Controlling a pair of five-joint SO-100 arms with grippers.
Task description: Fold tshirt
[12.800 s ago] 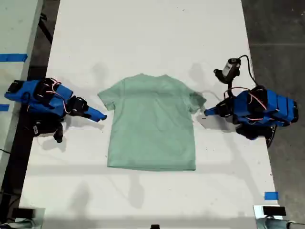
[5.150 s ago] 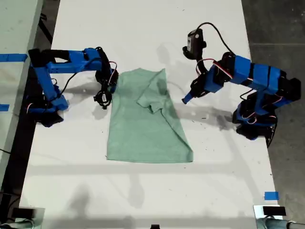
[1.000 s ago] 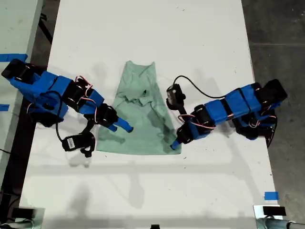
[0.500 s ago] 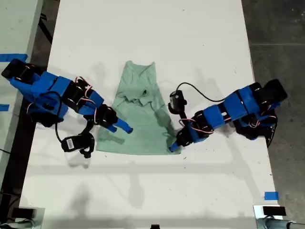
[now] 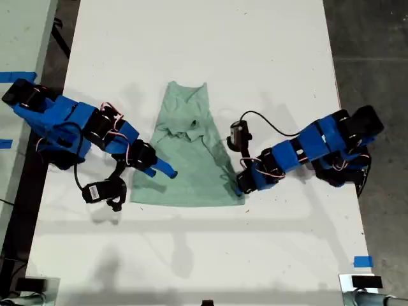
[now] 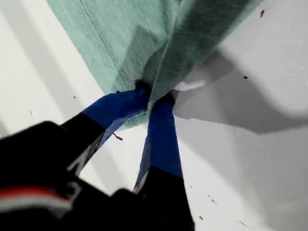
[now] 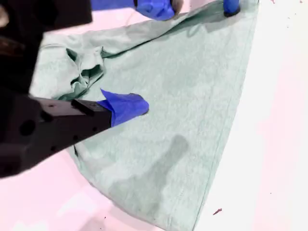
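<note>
The pale mint-green tshirt [image 5: 191, 159] lies on the white table, both sleeves folded in, narrow at the collar and wider at the hem. My first gripper [image 5: 238, 189] is at the hem corner on the exterior view's right. In the first wrist view my first gripper [image 6: 155, 98] is shut on that corner of the tshirt [image 6: 144, 33]. My second gripper [image 5: 167, 170] reaches in from the exterior view's left, over the lower part of the cloth. Its two visible blue fingers hover above the tshirt [image 7: 183, 96] with nothing against them.
The white table [image 5: 191, 38] extends far beyond the shirt on all sides. Dark floor [image 5: 370, 38] borders it on the exterior view's right, and another table [image 5: 19, 38] stands on the exterior view's left. Blue tape [image 5: 362, 261] marks the near edge.
My first gripper has moved toward the exterior view's lower left to the hem corner and closed on it. The second arm has moved in over the tshirt and risen a little.
</note>
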